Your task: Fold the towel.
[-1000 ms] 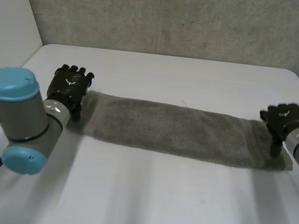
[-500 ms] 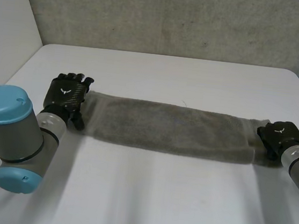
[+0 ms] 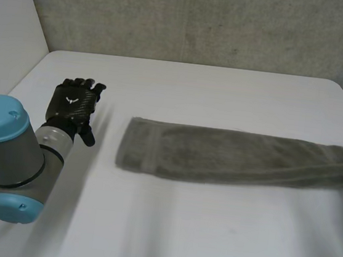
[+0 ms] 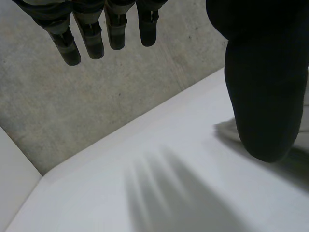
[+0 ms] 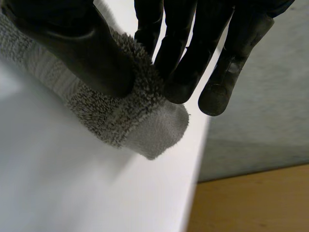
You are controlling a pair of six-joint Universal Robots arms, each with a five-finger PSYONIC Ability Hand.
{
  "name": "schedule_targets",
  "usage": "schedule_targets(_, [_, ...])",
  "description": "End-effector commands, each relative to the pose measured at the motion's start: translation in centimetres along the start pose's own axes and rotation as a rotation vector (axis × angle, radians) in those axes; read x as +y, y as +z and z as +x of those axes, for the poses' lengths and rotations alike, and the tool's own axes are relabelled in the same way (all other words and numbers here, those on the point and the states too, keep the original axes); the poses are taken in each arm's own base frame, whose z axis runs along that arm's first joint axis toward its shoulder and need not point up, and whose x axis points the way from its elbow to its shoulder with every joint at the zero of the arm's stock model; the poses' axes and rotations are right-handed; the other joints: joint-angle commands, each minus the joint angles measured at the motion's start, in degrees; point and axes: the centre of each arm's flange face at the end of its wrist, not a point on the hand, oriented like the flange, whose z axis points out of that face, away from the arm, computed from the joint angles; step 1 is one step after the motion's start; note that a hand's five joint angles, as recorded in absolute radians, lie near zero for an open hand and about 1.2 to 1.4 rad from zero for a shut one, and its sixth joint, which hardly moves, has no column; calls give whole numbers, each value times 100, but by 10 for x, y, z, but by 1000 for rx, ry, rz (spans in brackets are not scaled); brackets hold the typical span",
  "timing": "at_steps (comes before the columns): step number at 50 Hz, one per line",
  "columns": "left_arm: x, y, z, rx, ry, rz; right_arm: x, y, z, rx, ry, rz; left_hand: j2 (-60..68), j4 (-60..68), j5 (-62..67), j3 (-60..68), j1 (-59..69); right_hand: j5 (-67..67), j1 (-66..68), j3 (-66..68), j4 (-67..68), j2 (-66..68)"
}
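Long towel (image 3: 236, 157) pinched at one end, free end off the left hand's (image 3: 72, 105) thumb side
The left hand hovers over the table (image 3: 209, 232), fingers straight, holding nothing; the flat grey strip starts clear of its thumb and runs lengthways away to the right hand (image 5: 186, 53), which pinches the far end between thumb and fingers. The left hand looks best placed for the free end

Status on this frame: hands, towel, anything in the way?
Left hand open, off the towel. Right hand pinching its end near table edge. Towel lies as long strip.
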Motion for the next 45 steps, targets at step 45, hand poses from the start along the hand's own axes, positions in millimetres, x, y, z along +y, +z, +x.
schedule_targets(45, [0, 1, 63, 152, 19, 35, -115, -138, -189, -477, 128, 459, 144, 147, -22, 144, 106, -6607, -6571, -6647, -6648, -6584])
